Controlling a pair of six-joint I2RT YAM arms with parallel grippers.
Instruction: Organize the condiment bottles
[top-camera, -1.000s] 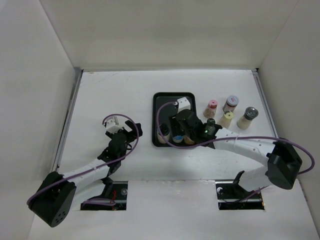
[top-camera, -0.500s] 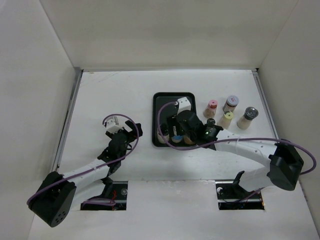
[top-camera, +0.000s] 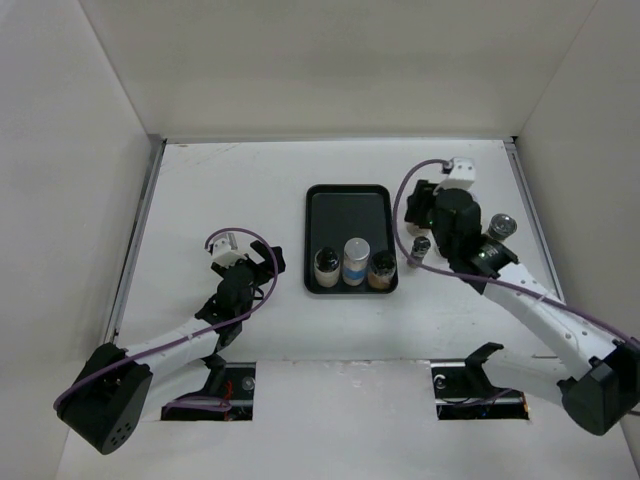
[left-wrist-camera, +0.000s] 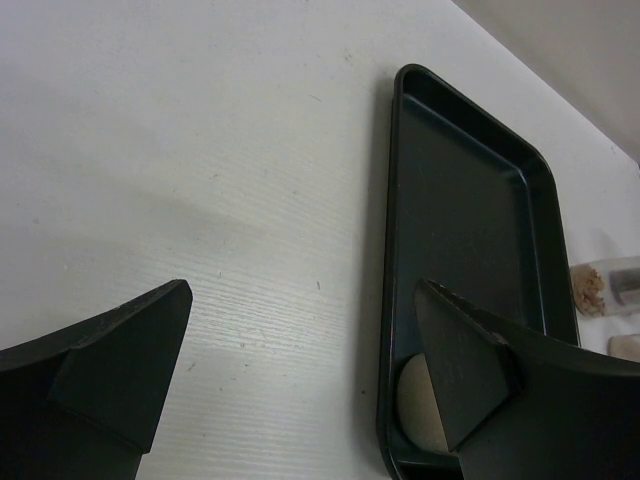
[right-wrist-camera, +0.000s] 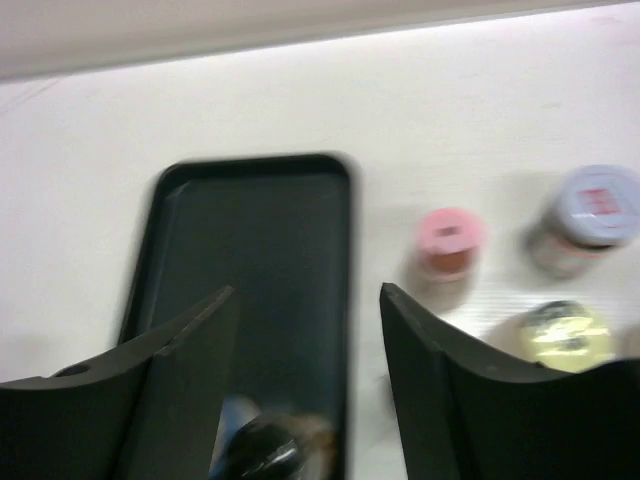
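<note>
Three condiment bottles stand in a row at the near end of the black tray (top-camera: 350, 205): a black-capped one (top-camera: 326, 264), a taller blue-white labelled one (top-camera: 356, 260) and a brown jar (top-camera: 381, 268). To the right of the tray stand a small dark-capped bottle (top-camera: 420, 247) and a silver-capped bottle (top-camera: 503, 225). My right gripper (right-wrist-camera: 308, 290) hangs open and holds nothing above the tray's right edge. Its wrist view shows a pink-capped bottle (right-wrist-camera: 450, 240), a silver-lidded jar (right-wrist-camera: 595, 205) and a yellow-capped bottle (right-wrist-camera: 565, 335). My left gripper (top-camera: 268, 258) is open over bare table left of the tray.
White walls close in the table on the left, back and right. The tray's far half (left-wrist-camera: 470, 210) holds nothing. My right arm (top-camera: 520, 295) reaches across the table's right side above the loose bottles.
My right arm has pulled up and away from the tray's near row toward the back right, uncovering three bottles standing there. The left arm has not moved.
</note>
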